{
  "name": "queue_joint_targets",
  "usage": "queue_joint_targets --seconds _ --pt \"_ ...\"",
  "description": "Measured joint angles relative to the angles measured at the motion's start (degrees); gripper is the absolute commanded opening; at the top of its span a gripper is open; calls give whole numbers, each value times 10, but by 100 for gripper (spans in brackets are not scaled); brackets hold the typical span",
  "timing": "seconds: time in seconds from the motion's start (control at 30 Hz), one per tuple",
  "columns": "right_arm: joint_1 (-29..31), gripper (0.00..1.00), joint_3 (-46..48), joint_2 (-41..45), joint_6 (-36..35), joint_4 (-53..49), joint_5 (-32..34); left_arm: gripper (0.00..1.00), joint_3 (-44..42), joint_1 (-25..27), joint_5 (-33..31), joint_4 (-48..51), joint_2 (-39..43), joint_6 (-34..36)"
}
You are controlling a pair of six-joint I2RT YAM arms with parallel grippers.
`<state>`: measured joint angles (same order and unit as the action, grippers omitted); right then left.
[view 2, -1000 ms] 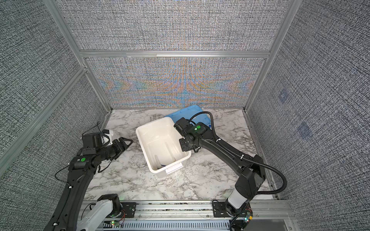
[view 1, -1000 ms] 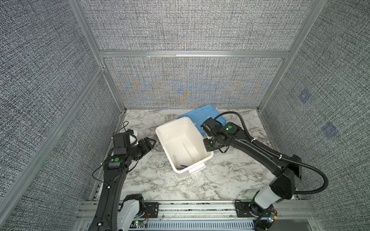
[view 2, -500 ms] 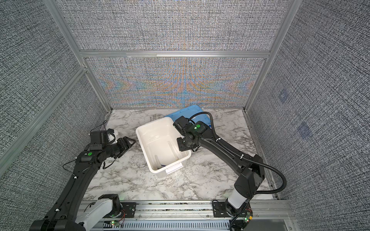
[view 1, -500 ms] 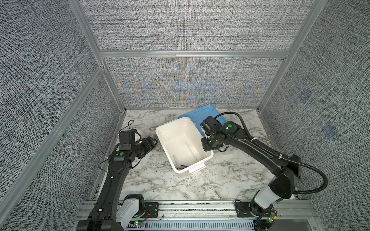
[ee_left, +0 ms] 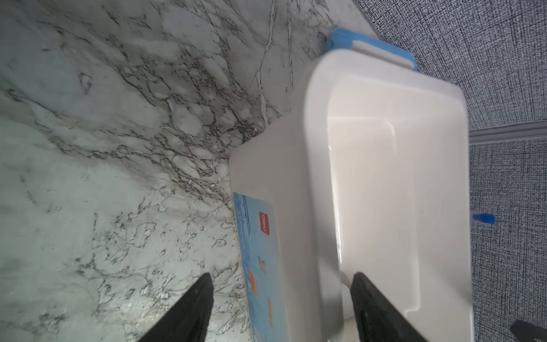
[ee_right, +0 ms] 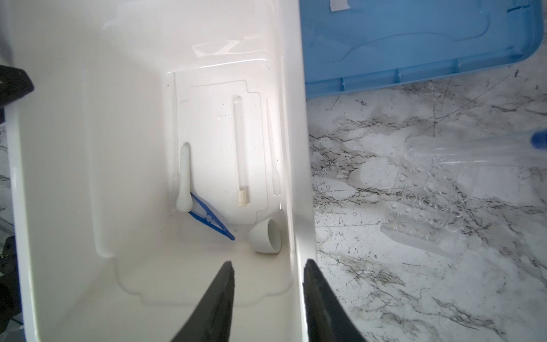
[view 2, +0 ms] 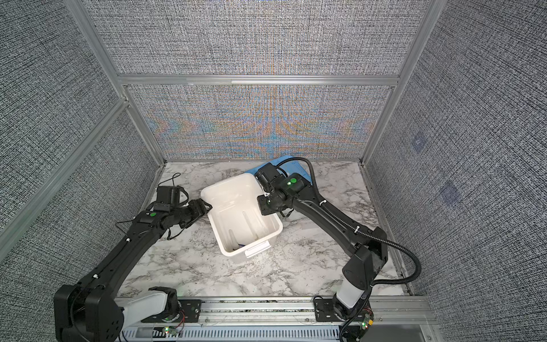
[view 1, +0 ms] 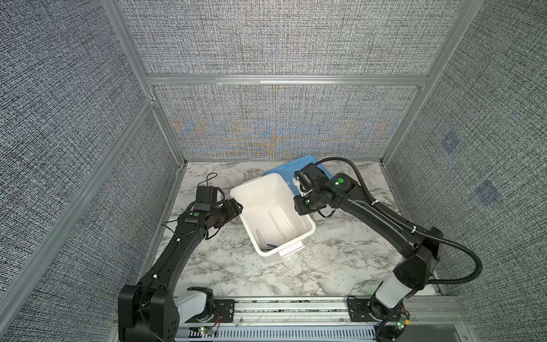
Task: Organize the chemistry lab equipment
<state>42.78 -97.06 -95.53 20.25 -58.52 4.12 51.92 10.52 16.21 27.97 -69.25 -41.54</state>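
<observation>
The white tub (view 1: 260, 195) stands mid-table. In the right wrist view, a white pestle (ee_right: 185, 180), blue tweezers (ee_right: 211, 219), a thin clear tube (ee_right: 239, 154) and a small whitish dish (ee_right: 265, 237) on its side lie in the tub. A clear well plate (ee_right: 429, 207) and a clear tube with a blue cap (ee_right: 473, 151) lie on the marble outside it. My left gripper (view 1: 238, 207) (ee_left: 281, 277) is open astride the tub's left wall. My right gripper (view 1: 299, 207) (ee_right: 269, 263) is open astride its right wall, with one finger inside.
A flat blue lid (view 1: 296, 165) (ee_right: 414, 44) lies behind the tub, partly under my right arm. Mesh walls with aluminium posts close in the marble table (view 1: 266, 278) on three sides.
My left gripper has moved right, from the table beside the tub onto the tub's left wall. My right gripper has opened a little at the right wall. The tub has not moved.
</observation>
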Motion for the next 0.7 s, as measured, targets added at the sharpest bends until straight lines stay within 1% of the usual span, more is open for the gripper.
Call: queue_joint_targets --seconds 0.1,0.2,0.27,0.33,0.4,0.47,0.57,0.7 --pt "-12 39 4 -9 -6 7 5 75 17 14 -12 -6 -24 3" --pt "-26 39 3 -22 -8 16 12 70 41 22 -17 4 -58 10" --pt "-31 39 4 -30 -8 22 14 69 62 22 -28 19 -80 18" --pt "-33 39 5 -33 -8 30 10 65 81 22 -37 44 -92 21" --pt "-36 39 3 -38 -9 40 1 60 96 22 -58 71 -96 21" --pt "-43 39 -7 -48 -9 46 -3 57 108 22 -85 101 -95 16" --pt "-56 39 -34 -70 -9 57 -13 56 121 20 -129 144 -90 -5" --pt "-61 40 -80 -106 -11 69 -24 56 125 10 -172 185 -81 -20"
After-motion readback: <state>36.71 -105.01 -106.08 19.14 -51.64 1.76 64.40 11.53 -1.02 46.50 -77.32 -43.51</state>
